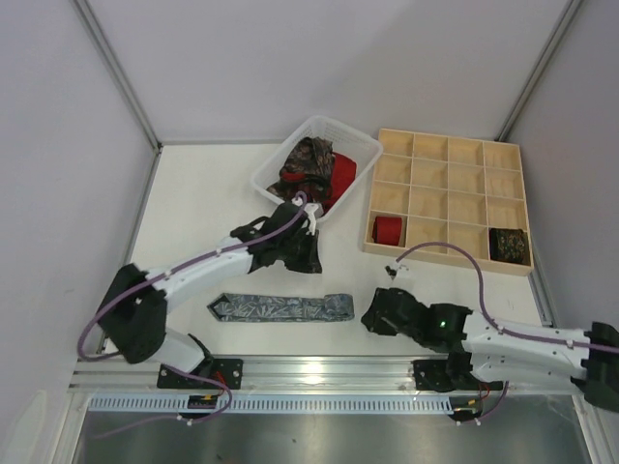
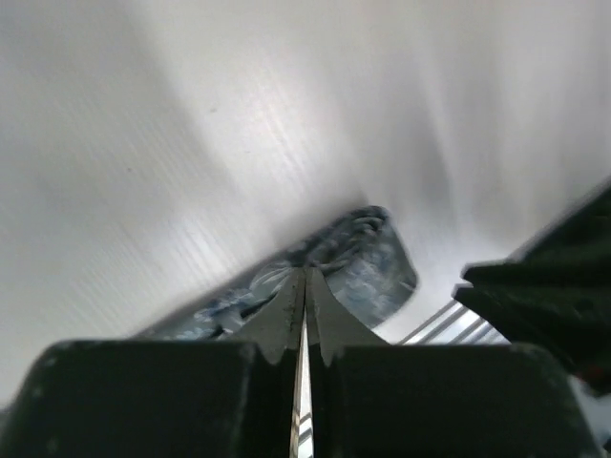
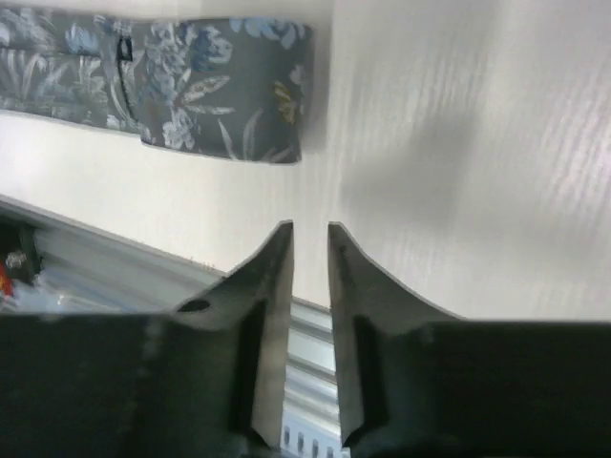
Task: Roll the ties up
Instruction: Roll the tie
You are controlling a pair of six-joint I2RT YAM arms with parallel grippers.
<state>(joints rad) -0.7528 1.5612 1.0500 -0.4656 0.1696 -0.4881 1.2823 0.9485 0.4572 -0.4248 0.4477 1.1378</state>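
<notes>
Robotics lab test cell: a white worktop [image 1: 203, 188] boxed in by plain pale wall panels [image 1: 48, 145] on metal posts [image 1: 116, 72], with a left arm [image 1: 198, 269] and right arm [image 1: 527, 338] bolted to an aluminium rail [image 1: 329, 367].

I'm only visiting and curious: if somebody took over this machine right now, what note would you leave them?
Left gripper: shut, empty, over the table by the grey tie.
Right gripper: slightly open, empty, just right of that tie's end.
Done: a red roll and a dark paisley roll each sit in a cell of the wooden tray.
Left: the grey tie lies flat, unrolled. A dark patterned tie and a red tie are in the white basket.
</notes>
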